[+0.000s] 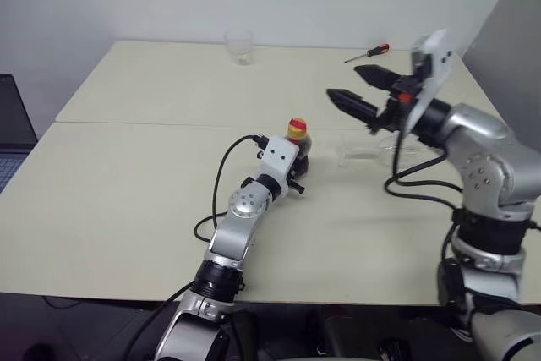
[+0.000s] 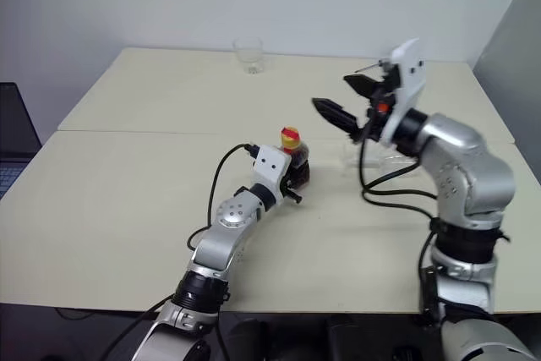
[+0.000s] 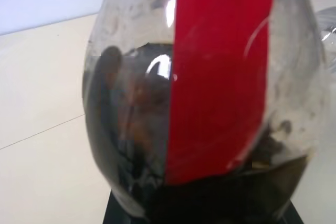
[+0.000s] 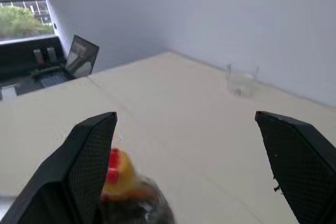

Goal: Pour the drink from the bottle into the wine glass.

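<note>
The small clear bottle (image 1: 297,148), with a yellow and red cap, stands upright on the near table. My left gripper (image 1: 294,163) is shut on its body. The left wrist view shows the red label (image 3: 220,72) and the dark drink (image 3: 131,145) in the lower half of the bottle. The wine glass (image 1: 382,155) appears to lie on its side on the table, right of the bottle and partly behind my right arm. My right gripper (image 1: 342,82) hovers above the glass, jaws wide open and empty, pointing left toward the bottle (image 4: 131,198).
A short clear tumbler (image 1: 239,46) stands at the far edge of the table. A red-handled screwdriver (image 1: 368,54) lies at the far right. A laptop (image 4: 79,56) sits beyond the table's left side. A seam (image 1: 169,123) runs between the two tabletops.
</note>
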Robot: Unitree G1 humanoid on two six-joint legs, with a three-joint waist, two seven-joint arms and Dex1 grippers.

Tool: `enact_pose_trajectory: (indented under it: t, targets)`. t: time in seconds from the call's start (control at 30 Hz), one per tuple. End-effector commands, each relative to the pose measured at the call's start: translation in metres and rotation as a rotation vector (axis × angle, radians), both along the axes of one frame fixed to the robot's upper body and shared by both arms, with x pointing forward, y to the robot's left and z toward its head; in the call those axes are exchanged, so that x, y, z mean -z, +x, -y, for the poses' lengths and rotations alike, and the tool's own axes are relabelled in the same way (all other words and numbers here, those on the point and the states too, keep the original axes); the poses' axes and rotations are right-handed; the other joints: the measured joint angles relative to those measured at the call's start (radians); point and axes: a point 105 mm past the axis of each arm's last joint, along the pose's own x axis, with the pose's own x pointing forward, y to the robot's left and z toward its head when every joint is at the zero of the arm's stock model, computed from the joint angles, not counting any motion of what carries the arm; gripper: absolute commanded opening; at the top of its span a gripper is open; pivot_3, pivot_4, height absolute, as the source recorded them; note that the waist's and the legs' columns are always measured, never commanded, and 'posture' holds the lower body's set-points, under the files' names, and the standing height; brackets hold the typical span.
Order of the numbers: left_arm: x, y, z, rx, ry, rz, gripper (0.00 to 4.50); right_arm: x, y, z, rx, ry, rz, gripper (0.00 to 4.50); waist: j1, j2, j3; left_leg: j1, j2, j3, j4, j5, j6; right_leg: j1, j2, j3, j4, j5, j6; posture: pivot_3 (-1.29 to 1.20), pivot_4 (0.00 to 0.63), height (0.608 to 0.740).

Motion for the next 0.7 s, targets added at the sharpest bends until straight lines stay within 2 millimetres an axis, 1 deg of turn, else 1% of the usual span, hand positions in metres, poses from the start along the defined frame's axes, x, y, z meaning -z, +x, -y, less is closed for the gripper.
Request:
enact_pose_trajectory:
  t: [0.03,0.13,0.27,0.37,0.43,0.5,0.57,0.7]
  targets:
    - [-0.020,-0.001,0.002,-0.002,-0.048,0.062,0.76,0.006,-0.009,-0.015,0.072,-0.003,-0.020,4.50,0.006,0.000,0.000,0.000,-0.001,0.000,0.001,0.000,0.000,0.001,0.000,0.000,-0.001,0.000,0.000,0.00,0.150,0.740]
    - [-0.020,0.000,0.002,-0.002,-0.048,0.062,0.76,0.002,-0.009,-0.027,0.097,0.045,-0.040,4.50,0.006,0.000,0.000,0.000,-0.001,0.001,0.001,0.000,0.000,0.000,-0.001,0.001,-0.001,0.000,0.000,0.00,0.150,0.740]
    - [-0.021,0.001,0.004,0.006,-0.047,0.066,0.76,0.005,-0.005,-0.032,0.140,0.015,-0.044,4.50,0.007,0.000,0.000,-0.002,-0.001,0.002,0.001,0.000,0.000,0.000,-0.003,0.000,-0.003,0.001,-0.001,0.00,0.150,0.740]
    - [-0.022,0.001,0.004,0.007,-0.046,0.067,0.76,0.010,-0.006,-0.039,0.119,-0.006,-0.052,4.50,0.006,0.000,0.000,-0.002,-0.002,0.002,0.001,0.000,0.000,-0.001,-0.003,0.000,-0.003,0.001,-0.002,0.00,0.150,0.740]
    - [-0.022,0.002,0.004,0.007,-0.043,0.066,0.76,0.015,-0.009,-0.049,0.081,-0.053,-0.042,4.50,0.005,0.000,0.000,-0.002,-0.002,0.003,0.001,0.000,0.000,-0.001,-0.002,-0.001,-0.003,0.001,-0.002,0.00,0.150,0.740]
    - [-0.022,0.003,0.004,0.007,-0.042,0.067,0.76,0.025,-0.011,-0.060,0.033,-0.094,-0.051,4.50,0.004,0.000,0.000,-0.002,-0.001,0.003,0.000,0.000,0.000,-0.001,-0.001,-0.001,-0.003,0.001,-0.002,0.00,0.150,0.740]
    - [-0.022,0.003,0.005,0.009,-0.040,0.068,0.76,0.029,-0.006,-0.063,0.040,-0.088,-0.062,4.50,0.002,0.000,0.000,-0.002,-0.001,0.003,0.000,0.000,0.000,-0.001,0.000,-0.001,-0.003,0.001,-0.001,0.00,0.150,0.740]
    - [-0.023,0.003,0.004,0.008,-0.033,0.076,0.76,0.030,0.000,-0.066,0.041,-0.071,-0.062,4.50,0.003,0.000,0.000,-0.002,-0.001,0.003,0.001,0.000,0.000,-0.001,0.000,-0.002,-0.002,0.000,0.000,0.00,0.150,0.740]
